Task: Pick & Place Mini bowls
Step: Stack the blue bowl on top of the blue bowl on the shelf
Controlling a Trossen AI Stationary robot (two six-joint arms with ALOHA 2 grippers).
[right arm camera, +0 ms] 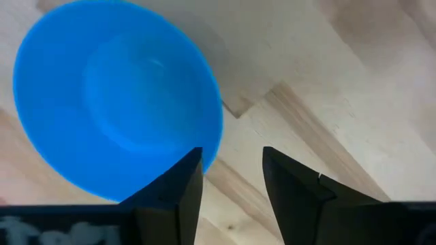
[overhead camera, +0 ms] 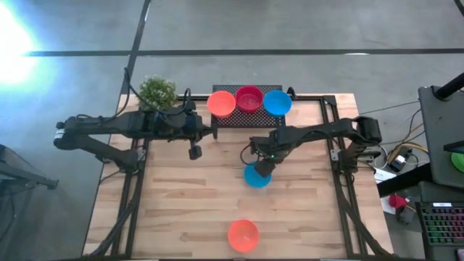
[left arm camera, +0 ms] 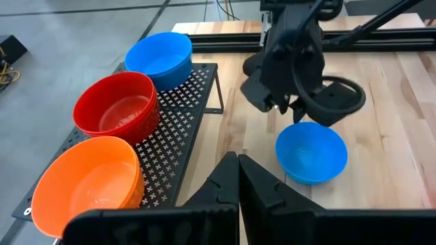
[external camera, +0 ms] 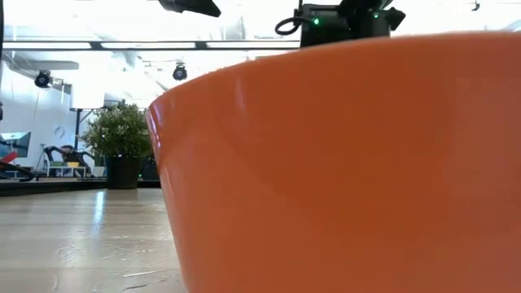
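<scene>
A blue mini bowl (overhead camera: 256, 176) (left arm camera: 311, 153) (right arm camera: 116, 102) stands upright on the wooden table, right of centre. My right gripper (right arm camera: 231, 153) (overhead camera: 262, 165) (left arm camera: 289, 109) hovers just above its far rim, open and pointing down. One finger is over the rim and the other over bare wood. Three more bowls sit side by side on the black mesh rack (left arm camera: 178, 146) at the far edge: orange (overhead camera: 221, 104), red (overhead camera: 249, 98) and blue (overhead camera: 277, 102). Another orange bowl (overhead camera: 243, 235) (external camera: 342, 163) rests near the table's near edge. My left gripper (left arm camera: 238, 178) (overhead camera: 206, 133) is shut beside the rack, holding nothing.
A small green potted plant (overhead camera: 157, 91) (external camera: 120, 146) stands at the far left corner. Black frame rails (overhead camera: 341, 174) run along the table's left and right sides. The blue mini bowl stands between the rack and the near orange bowl.
</scene>
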